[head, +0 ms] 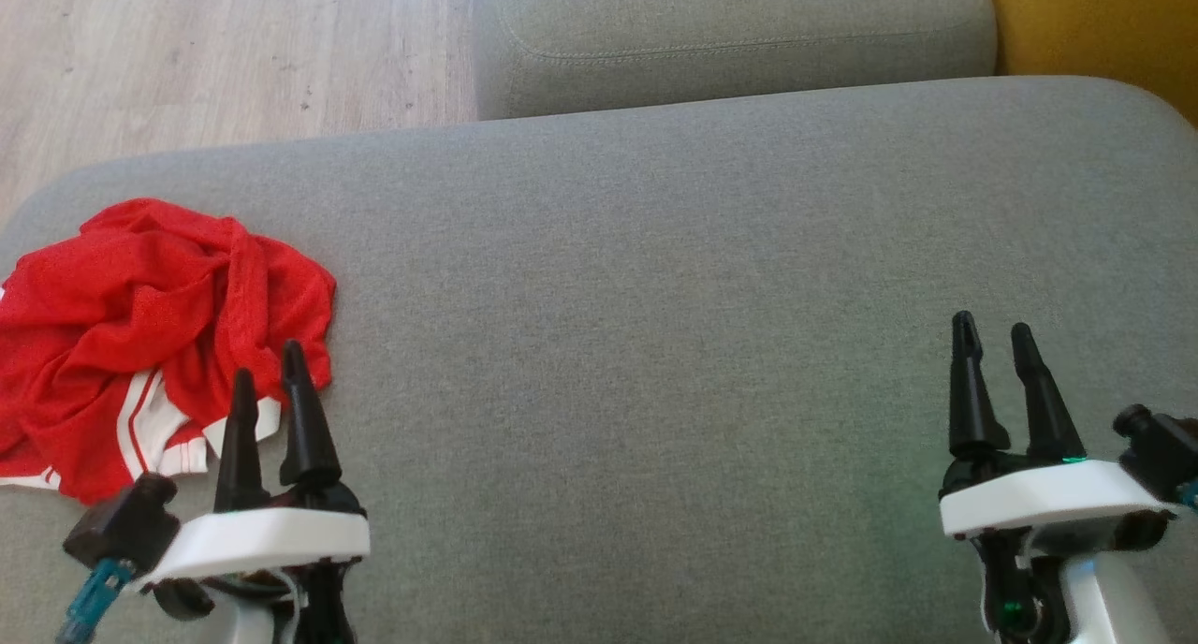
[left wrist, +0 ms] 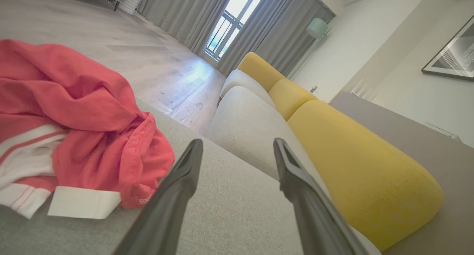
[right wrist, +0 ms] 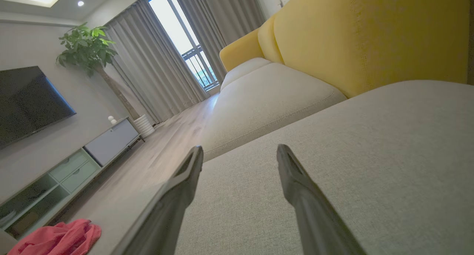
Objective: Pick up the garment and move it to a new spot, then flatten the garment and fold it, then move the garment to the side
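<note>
Lying crumpled at about 9 o'clock on the grey seat cushion, item one: the garment, red mesh cloth with white striped trim, bunched in a heap near the cushion's left edge. A white tag is showing at its near hem in the left wrist view.

Item two: the left gripper, sitting at 7 o'clock in the head view, jaws standing wide apart and holding nothing. The left wrist view is showing the cloth just beside one finger and not between the jaws. Whether it is touching cannot be told.

Item three: the right gripper, hovering at 4 o'clock over bare cushion, well apart from the garment, jaws likewise spread and gripping nothing.

Surroundings: a second grey cushion at 12 o'clock, wood floor at 11 o'clock, a yellow backrest at 1 o'clock.

Step in hand, as judged: the first, picking up the garment. Nothing is being lifted yet.

Next move, as judged: the left gripper is needing to swing toward 10 o'clock and dip into the heap, closing on a raised fold rather than the flat hem. Soft mesh is likely to drag and unfurl unevenly, so a grasp near the heap's middle is looking safer. The open middle of the cushion is offering the new spot.
</note>
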`<state>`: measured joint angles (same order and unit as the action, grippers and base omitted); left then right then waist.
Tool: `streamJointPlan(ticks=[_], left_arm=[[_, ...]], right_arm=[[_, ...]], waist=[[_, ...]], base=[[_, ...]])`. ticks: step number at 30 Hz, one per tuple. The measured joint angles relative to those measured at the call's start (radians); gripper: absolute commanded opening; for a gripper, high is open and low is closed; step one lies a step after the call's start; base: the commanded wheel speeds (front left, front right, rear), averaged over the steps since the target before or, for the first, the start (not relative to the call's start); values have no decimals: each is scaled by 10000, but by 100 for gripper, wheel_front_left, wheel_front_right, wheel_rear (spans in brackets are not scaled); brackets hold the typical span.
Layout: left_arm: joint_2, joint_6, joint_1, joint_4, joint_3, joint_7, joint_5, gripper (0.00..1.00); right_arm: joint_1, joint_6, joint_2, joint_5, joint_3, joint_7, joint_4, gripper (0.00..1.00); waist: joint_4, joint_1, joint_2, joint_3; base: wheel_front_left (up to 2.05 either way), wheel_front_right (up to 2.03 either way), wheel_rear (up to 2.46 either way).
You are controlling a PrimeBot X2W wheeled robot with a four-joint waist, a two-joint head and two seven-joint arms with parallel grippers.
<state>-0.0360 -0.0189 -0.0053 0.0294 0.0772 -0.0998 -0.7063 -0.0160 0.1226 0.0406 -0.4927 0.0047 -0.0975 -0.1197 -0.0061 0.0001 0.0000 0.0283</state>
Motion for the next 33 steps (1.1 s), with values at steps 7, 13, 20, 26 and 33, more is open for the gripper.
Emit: streamJointPlan(ticks=[7,13,20,26,33], left_arm=[[-86,27,1,40,412,-174,1112,100],[-351,291,4,128,978,-351,2117,100],[-640,815,1,274,1561,-525,3083,100],[-917,1218,-17,311,2113,-692,3829,100],[-945,1333,-63,159,2176,-913,4268,100]], right_arm=[[0,0,0,1014,176,-171,113,100],[0,2,0,2011,263,-355,176,100],[0,2,2,3016,301,-525,176,100],[0,2,2,3668,311,-713,186,100],[0,2,4,4424,431,-934,288,100]], waist=[[-42,0,0,15],[-75,0,0,-11],[-76,0,0,-13],[-78,0,0,16],[-95,0,0,24]], base=[[0,0,0],[0,0,0],[0,0,0],[0,0,0],[0,0,0]])
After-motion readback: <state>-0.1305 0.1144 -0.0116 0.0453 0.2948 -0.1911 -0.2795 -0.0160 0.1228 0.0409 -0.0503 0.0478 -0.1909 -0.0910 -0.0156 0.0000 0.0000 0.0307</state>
